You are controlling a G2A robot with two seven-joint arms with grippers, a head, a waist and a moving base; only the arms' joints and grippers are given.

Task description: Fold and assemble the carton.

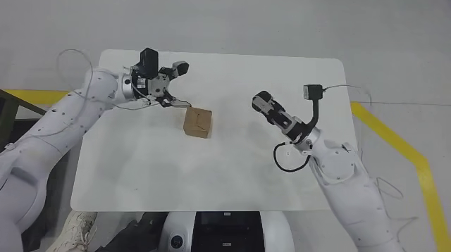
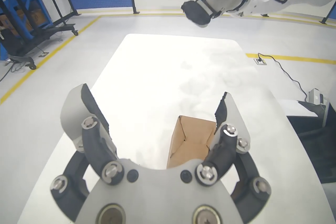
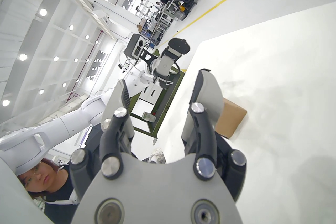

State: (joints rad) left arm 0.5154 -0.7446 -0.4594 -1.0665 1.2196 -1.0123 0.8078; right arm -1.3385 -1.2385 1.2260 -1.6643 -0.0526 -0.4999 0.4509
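The small brown carton (image 1: pixel 198 122) sits on the white table (image 1: pixel 141 174), a little left of its middle. The side facing up is closed and shows folded, interlocked flaps. To its right and well apart, the right gripper (image 1: pixel 261 101) hangs above the table with fingers spread, holding nothing. Farther back on the left, the left gripper (image 1: pixel 182 84) hovers just beside the carton, jaws wide, gripping nothing.
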